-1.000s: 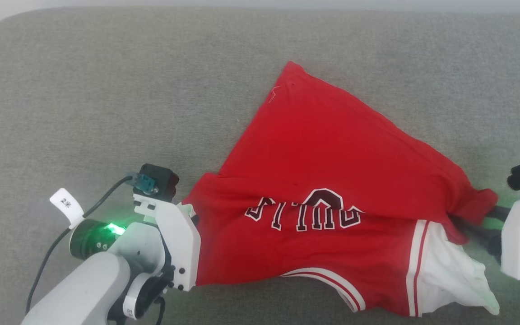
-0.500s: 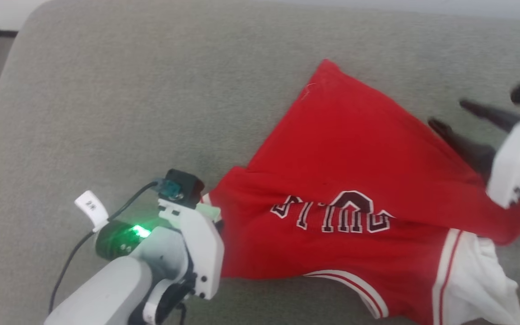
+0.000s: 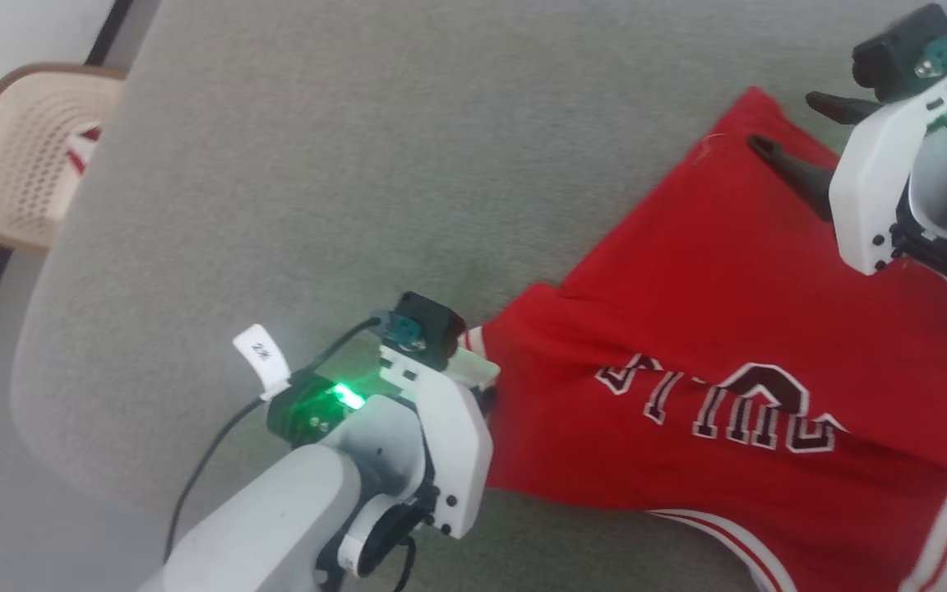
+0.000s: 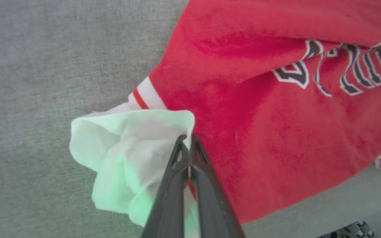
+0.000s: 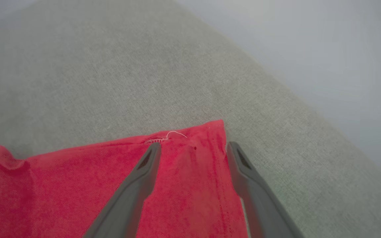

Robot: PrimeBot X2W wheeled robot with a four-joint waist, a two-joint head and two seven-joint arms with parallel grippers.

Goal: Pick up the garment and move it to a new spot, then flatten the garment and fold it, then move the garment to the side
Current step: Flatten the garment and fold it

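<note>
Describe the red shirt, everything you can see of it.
The garment is a red jersey of soft knit-looking cloth, with dark white-outlined block letters, white sleeves and red-and-white striped trim. It lies crumpled and partly folded over on the grey padded surface. The left gripper is shut on its white sleeve; the open right gripper straddles its far corner, where a loose thread shows.

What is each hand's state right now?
Left hand: closed on the garment, at its white sleeve.
Right hand: open, holding nothing, by its red corner.
</note>
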